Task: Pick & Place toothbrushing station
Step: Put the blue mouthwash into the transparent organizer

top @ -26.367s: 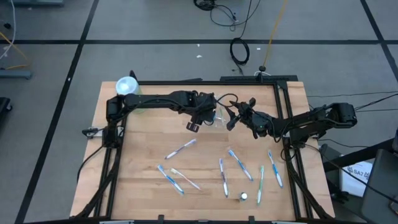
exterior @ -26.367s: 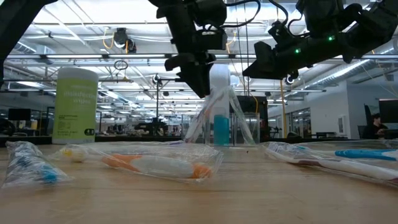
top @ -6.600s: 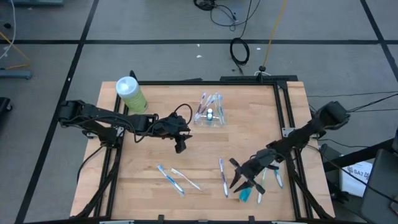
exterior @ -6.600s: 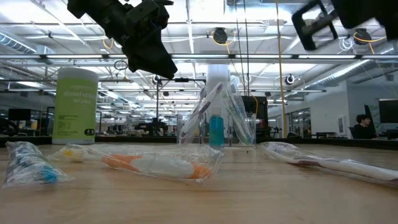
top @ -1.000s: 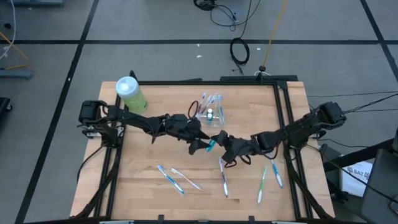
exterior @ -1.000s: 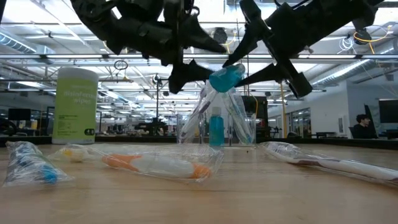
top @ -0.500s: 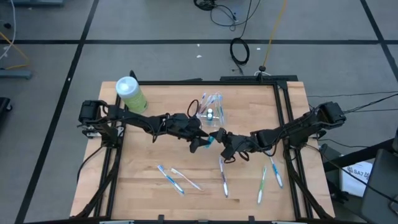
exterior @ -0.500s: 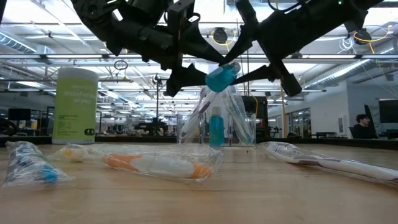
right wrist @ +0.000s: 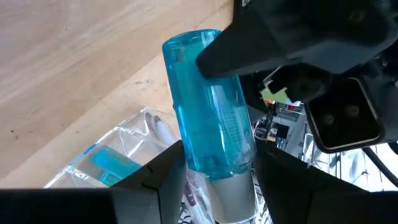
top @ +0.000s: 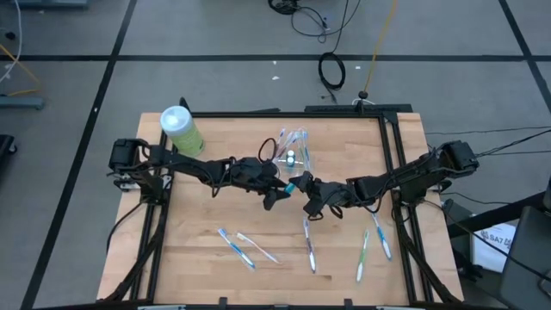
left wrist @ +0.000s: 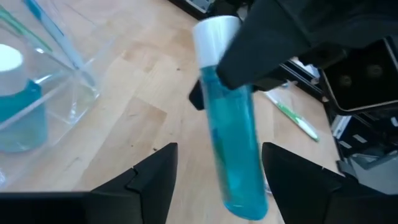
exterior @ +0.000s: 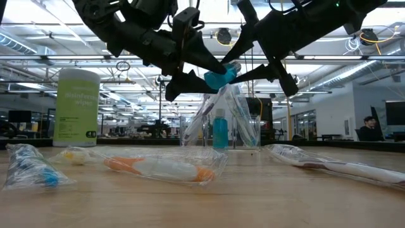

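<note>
Blue tube (top: 290,187), right gripper, label unreadable
</note>
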{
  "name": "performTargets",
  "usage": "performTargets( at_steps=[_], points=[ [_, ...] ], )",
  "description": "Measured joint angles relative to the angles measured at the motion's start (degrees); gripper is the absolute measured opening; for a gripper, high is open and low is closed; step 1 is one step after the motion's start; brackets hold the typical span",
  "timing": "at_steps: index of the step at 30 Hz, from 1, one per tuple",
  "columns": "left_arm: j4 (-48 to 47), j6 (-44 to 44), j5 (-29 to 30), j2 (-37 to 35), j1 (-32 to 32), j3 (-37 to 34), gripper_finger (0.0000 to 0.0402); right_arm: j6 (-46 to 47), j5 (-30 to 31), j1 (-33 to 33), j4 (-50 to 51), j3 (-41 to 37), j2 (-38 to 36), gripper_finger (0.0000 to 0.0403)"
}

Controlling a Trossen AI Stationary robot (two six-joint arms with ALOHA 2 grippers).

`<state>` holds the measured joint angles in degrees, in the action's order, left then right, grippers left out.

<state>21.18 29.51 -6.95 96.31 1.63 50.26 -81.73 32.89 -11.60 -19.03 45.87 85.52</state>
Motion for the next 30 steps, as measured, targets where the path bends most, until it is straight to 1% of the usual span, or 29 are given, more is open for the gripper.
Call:
performTargets(
  at_steps=[10, 16, 20, 24, 27, 30],
  points=[
    [0.0, -0.9, 0.0, 0.0, 0.0, 0.0, 0.0153, 0.0, 0.0, 0.0, 0.2, 0.0, 0.0, 0.0171],
    [0.0, -1.3, 0.0, 0.0, 0.0, 0.0, 0.0118, 0.0, 0.1, 0.0, 0.3, 0.0, 0.0, 0.0171],
    [-0.1, -1.2, -0.1, 0.0, 0.0, 0.0, 0.0109, 3.2, 0.1, 0.0, 0.4, 0.0, 0.0, 0.0177],
    [0.0, -1.3, 0.0, 0.0, 0.1, 0.0, 0.0112, 10.3, 1.1, -0.1, 0.4, 0.0, 0.0, 0.02],
    [0.2, -2.3, 0.1, 0.0, 0.1, 0.0, 0.0112, 17.0, 5.2, -0.6, 0.0, 0.0, 0.0, 0.0219],
    [0.2, -4.2, 0.1, 0.0, 0.1, 0.0, 0.0112, 21.8, 9.6, -1.8, 0.6, 0.0, -0.9, 0.0229]
  ],
)
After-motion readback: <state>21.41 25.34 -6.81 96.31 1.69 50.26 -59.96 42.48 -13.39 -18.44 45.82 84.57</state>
